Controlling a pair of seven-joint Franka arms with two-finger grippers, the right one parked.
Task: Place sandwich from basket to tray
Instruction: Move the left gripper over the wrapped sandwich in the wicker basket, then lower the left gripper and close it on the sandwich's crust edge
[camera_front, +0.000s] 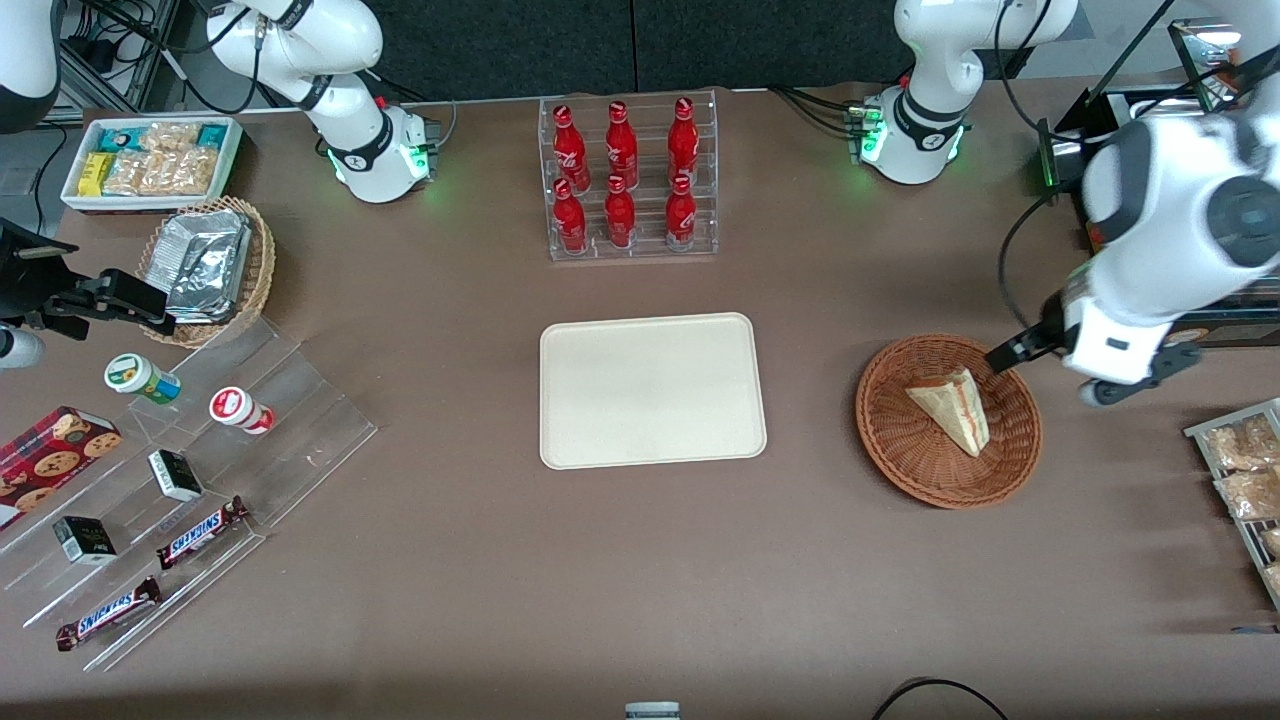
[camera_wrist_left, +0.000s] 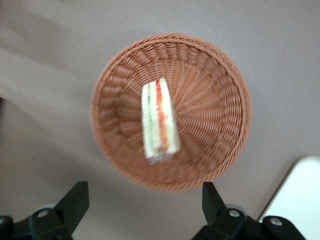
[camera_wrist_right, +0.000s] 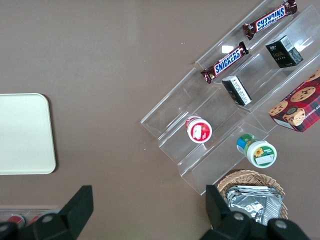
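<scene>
Gripper (camera_wrist_left: 142, 197) hangs above the basket (camera_wrist_left: 220, 90) with fingers spread wide (nothing in them), sandwich (camera_wrist_left: 160, 117) lying in the basket, tray (camera_front: 652, 390) well apart from it.

The end effector (camera_wrist_left: 145, 192) is hovering over the basket's (camera_front: 885, 445) rim at the working arm's end of the worktop (camera_front: 480, 560), its fingers standing wider apart than the sandwich (camera_front: 950, 408), which is lying alone in the bowl with nothing crowding it. Bare worktop is stretching between the basket and the tray (camera_front: 652, 390) in the middle of the frame. The bottle rack (camera_front: 630, 180) is standing in the upper middle, farther from the camera than the tray and well apart from that lane.
</scene>
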